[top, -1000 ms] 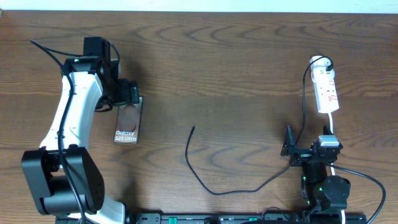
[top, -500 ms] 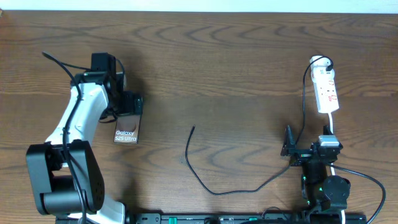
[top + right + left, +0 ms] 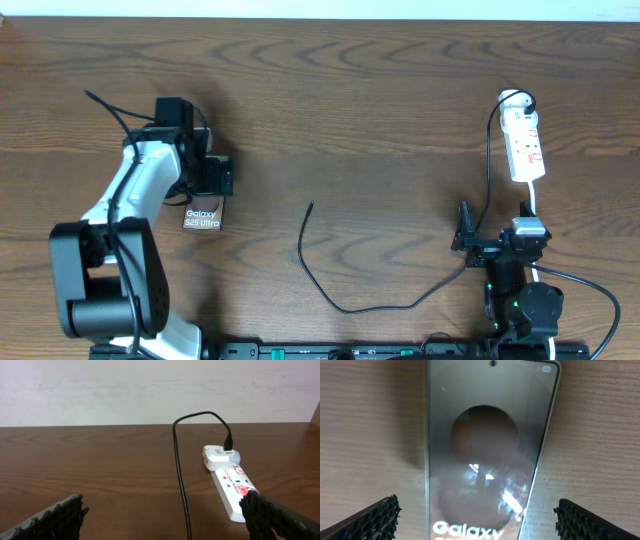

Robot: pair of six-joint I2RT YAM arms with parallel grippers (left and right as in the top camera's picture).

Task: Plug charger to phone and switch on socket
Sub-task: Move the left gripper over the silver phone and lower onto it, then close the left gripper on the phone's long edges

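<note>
The phone (image 3: 203,215) lies flat on the table at the left, its "Galaxy" lettering facing up. My left gripper (image 3: 207,190) hovers over the phone's far part, covering it. In the left wrist view the phone (image 3: 485,445) fills the frame, and the left gripper (image 3: 477,510) is open with one fingertip on each side of it. The charger (image 3: 320,285) curls across the middle, its free tip (image 3: 311,206) bare on the wood. The other end is plugged into the socket (image 3: 525,148). My right gripper (image 3: 495,238) is open just short of the socket (image 3: 235,487), straddling the charger (image 3: 181,490).
A white adapter (image 3: 220,455) sits in the socket's far end with the cable plugged in. The socket's white cord (image 3: 533,205) runs back toward the right arm. A pale wall (image 3: 160,390) stands beyond the table's far edge.
My left arm has swung right and toward the near edge, so the open gripper now covers more of the phone. The right arm, charger and socket have not moved.
</note>
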